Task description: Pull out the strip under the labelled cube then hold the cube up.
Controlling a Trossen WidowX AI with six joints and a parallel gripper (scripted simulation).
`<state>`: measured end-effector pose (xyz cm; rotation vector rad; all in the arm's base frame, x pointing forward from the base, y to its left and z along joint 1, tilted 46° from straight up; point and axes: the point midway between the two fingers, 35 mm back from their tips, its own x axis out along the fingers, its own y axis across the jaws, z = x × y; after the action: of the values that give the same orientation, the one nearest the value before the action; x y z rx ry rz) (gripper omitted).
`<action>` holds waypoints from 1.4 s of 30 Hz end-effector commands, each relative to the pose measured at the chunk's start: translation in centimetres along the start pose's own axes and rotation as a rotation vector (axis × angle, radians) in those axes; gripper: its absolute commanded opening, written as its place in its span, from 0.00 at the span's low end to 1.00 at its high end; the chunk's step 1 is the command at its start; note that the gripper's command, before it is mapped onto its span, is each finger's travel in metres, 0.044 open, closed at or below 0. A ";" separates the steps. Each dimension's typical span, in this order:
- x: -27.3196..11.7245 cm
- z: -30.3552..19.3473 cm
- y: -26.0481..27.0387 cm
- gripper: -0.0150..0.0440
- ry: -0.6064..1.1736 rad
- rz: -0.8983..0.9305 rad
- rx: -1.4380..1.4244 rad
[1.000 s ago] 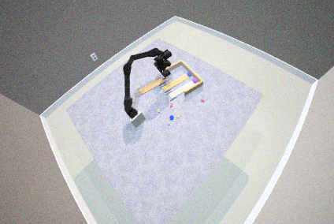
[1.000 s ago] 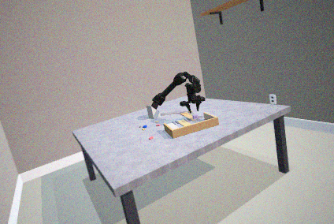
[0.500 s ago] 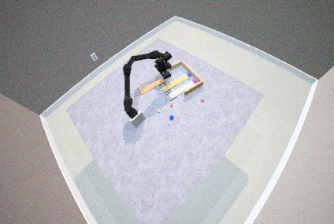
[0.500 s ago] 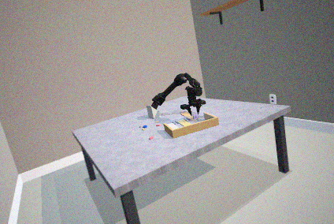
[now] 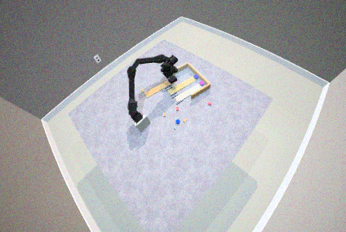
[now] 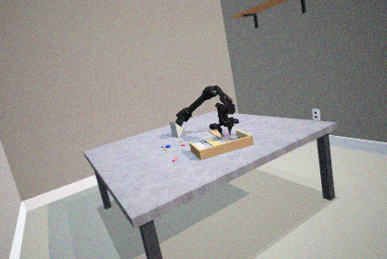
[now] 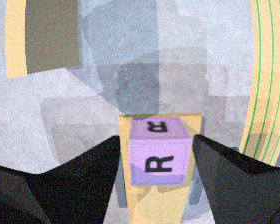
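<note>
Here, the black parallel-jaw gripper (image 5: 172, 75) (image 6: 223, 136) (image 7: 156, 141) stands about half open, its fingers on either side of the light-purple cube lettered R (image 6: 225, 133) (image 7: 159, 159), gripping nothing. The cube rests on the end of a flat orange-tan strip (image 5: 157, 89) (image 6: 214, 133) (image 7: 151, 209), near an open-topped wooden tray (image 5: 201, 91) (image 6: 225, 147) (image 7: 16, 40).

Grain speckles all three views; bright, even light pales the tabletop (image 5: 171, 156) (image 6: 192, 170), with soft overlapping shadows at the wrist view's upper centre; straight wall edges bow in the top view.
</note>
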<state>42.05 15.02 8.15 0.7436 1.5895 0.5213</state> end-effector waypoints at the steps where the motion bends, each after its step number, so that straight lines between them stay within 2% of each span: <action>1: 0.0 0.0 0.0 0.54 -0.001 0.000 0.000; 2: 0.0 0.0 0.0 0.50 -0.001 0.000 0.000; 9: 0.0 0.0 0.0 0.42 -0.001 0.000 0.000; 13: -0.3 -0.2 -0.1 0.25 -0.001 0.000 0.000; 27: -4.1 -4.8 -3.1 0.25 0.003 0.001 0.007; 42: -4.5 -8.3 -5.3 0.25 0.004 -0.001 0.009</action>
<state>34.27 9.38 9.07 0.7528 1.5995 0.5186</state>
